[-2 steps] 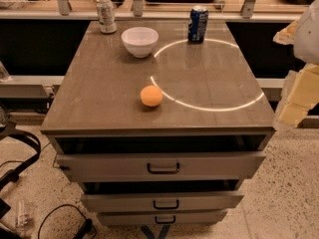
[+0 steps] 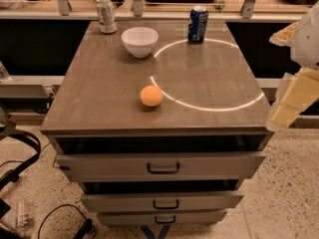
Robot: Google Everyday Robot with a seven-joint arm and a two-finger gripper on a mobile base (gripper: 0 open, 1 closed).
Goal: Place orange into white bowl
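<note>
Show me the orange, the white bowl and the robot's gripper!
orange (image 2: 151,95), camera view, middle of the fruit.
white bowl (image 2: 139,49), camera view, front outer wall.
gripper (image 2: 288,106), camera view, at the right edge, near its tip.

Orange (image 2: 151,96) sits on grey cabinet top (image 2: 94,98), near-centre, upright and alone, on left arc of bright light ring (image 2: 212,106). White bowl (image 2: 139,41) farther back, slightly left, just outside ring, well apart from orange. Blue can (image 2: 198,24) upright at far edge of ring; pale can (image 2: 105,15) upright at far left corner. Gripper (image 2: 291,101) (cream-coloured, partly cut off by right edge) hangs off cabinet's right side, well apart from orange. Three drawers (image 2: 163,166) below, dark handles. Black cables (image 2: 22,156) on speckled floor, near left.
</note>
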